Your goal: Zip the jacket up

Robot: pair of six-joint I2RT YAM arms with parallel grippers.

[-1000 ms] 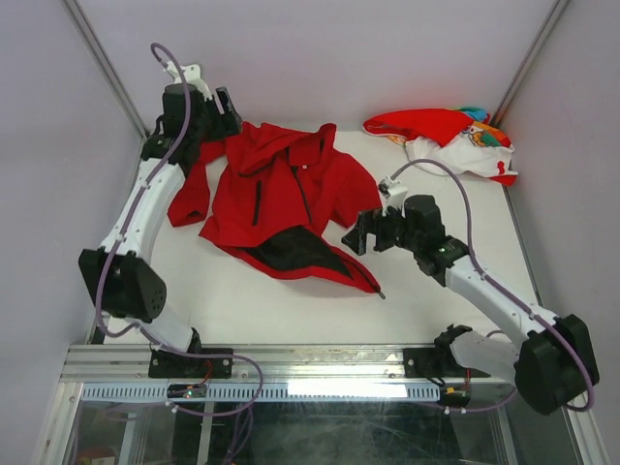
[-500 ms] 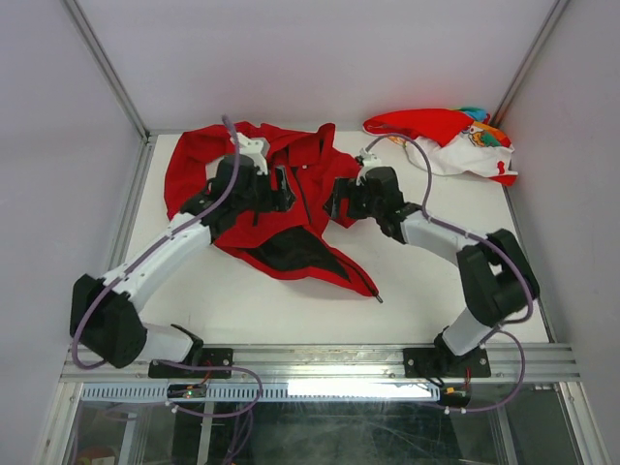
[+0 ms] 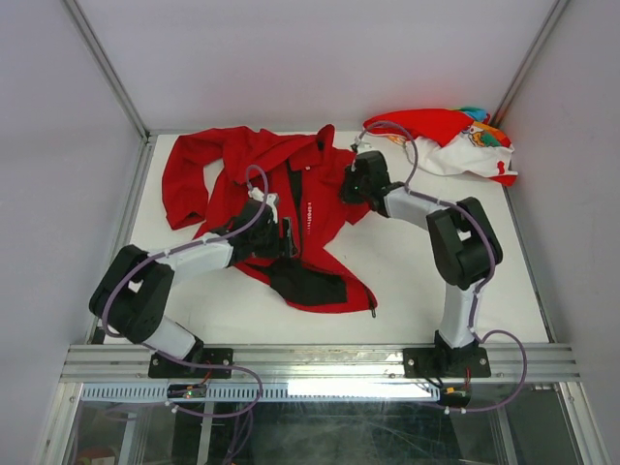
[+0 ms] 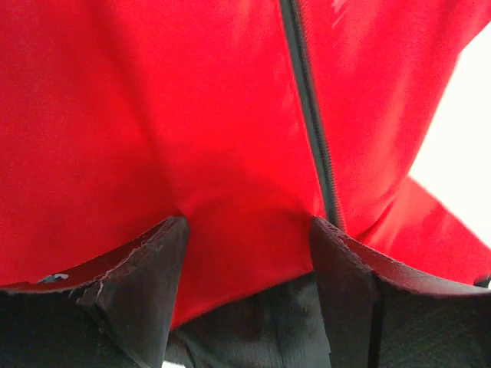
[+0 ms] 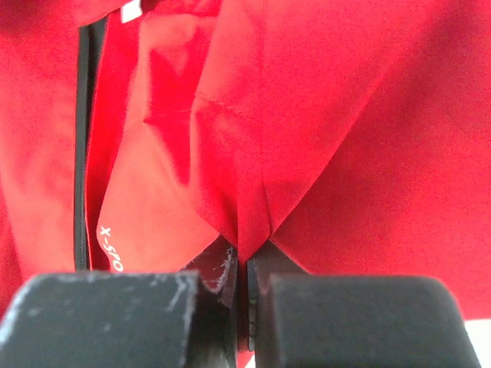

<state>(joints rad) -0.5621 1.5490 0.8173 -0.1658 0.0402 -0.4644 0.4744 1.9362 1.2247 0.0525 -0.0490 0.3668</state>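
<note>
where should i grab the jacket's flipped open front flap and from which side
Probably the flap's loose hem corner by the zipper end, just right of the turned-out black lining. That corner lies flat on the table and points toward the near right, so come from there, sliding one finger under the jacket edge.

Robotics laboratory test cell. Evidence: flat white tabletop (image 3: 426, 281) enclosed by plain pale grey panel walls (image 3: 291, 58) on slim metal corner posts (image 3: 108, 73). A silver aluminium mounting rail (image 3: 320, 360) carries the white-and-black jointed left arm (image 3: 189, 257) and its matching right arm (image 3: 412, 205).
</note>
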